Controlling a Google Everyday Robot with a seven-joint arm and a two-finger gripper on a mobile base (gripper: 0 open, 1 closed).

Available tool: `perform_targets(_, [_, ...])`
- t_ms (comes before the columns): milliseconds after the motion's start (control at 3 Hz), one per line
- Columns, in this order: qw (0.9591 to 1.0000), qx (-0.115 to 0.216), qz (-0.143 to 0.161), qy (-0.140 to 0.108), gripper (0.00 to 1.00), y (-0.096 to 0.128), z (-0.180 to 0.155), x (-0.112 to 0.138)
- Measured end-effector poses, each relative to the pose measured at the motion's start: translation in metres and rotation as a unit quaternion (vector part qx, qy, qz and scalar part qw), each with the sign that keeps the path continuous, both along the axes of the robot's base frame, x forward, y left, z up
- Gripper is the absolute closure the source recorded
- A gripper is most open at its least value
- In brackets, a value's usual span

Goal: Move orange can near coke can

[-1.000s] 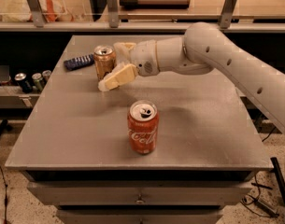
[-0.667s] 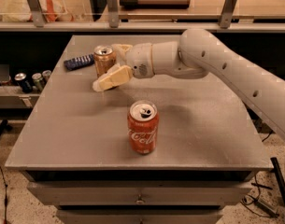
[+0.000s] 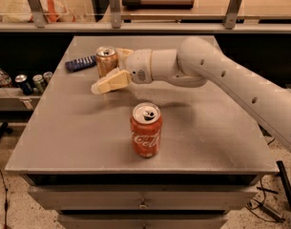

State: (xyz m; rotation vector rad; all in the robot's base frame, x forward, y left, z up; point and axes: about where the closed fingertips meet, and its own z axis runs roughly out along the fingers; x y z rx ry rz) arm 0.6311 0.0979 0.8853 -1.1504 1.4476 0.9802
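Observation:
The orange can (image 3: 106,59) stands upright at the back left of the grey table (image 3: 212,142). The coke can (image 3: 146,130) stands upright near the front middle, well apart from it. My gripper (image 3: 107,71) reaches in from the right on a white arm (image 3: 221,75) and is open. One cream finger (image 3: 111,82) lies just in front of the orange can, and the other finger (image 3: 124,53) shows behind it. The can sits between them on the table.
A dark blue flat object (image 3: 80,63) lies just left of the orange can near the table's back left edge. Several cans and a bottle (image 3: 25,81) stand on a low shelf to the left. A rail with posts (image 3: 231,13) runs behind the table.
The gripper has moved a little left and forward, so its fingers now straddle the orange can more closely. Neither can has moved.

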Motion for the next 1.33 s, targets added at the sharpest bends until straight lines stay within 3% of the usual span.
perform_targets(667, [0.9999, 0.004, -0.007, -0.007, 0.00, 0.002, -0.012, 0.011])
perform_targets(1333, [0.9996, -0.001, -0.021, -0.016, 0.00, -0.010, -0.014, 0.017])
